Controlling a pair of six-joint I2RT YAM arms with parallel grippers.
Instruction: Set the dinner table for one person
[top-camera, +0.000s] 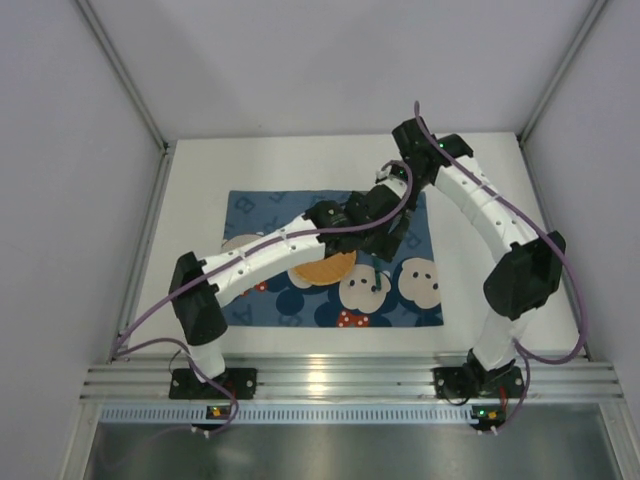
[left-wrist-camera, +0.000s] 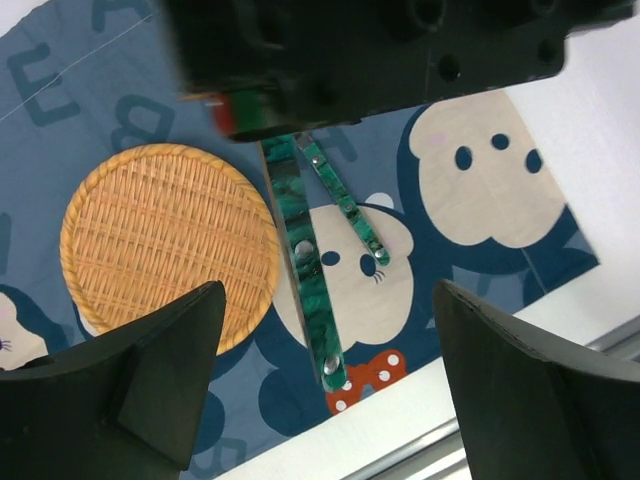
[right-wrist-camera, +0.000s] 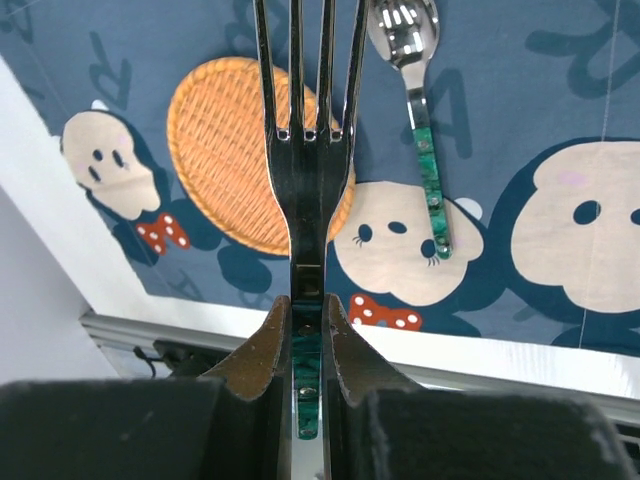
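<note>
My right gripper (right-wrist-camera: 309, 305) is shut on the green handle of a steel fork (right-wrist-camera: 308, 120) and holds it above the blue bear-print placemat (top-camera: 260, 210), between a round wicker plate (right-wrist-camera: 235, 150) and a green-handled spoon (right-wrist-camera: 427, 170) lying on the mat. In the left wrist view the fork's handle (left-wrist-camera: 305, 270) hangs under the right gripper's black body (left-wrist-camera: 380, 50), beside the spoon's handle (left-wrist-camera: 350, 215). My left gripper (left-wrist-camera: 330, 290) is open and empty, hovering close by over the mat. The white dinner table (top-camera: 480, 200) lies under it all.
The two arms cross closely over the mat's right half, the left gripper (top-camera: 358, 228) next to the right gripper (top-camera: 392, 232). The wicker plate (top-camera: 325, 270) shows partly under the left arm. A ribbed aluminium rail (top-camera: 350, 375) runs along the near edge. Grey walls enclose the table.
</note>
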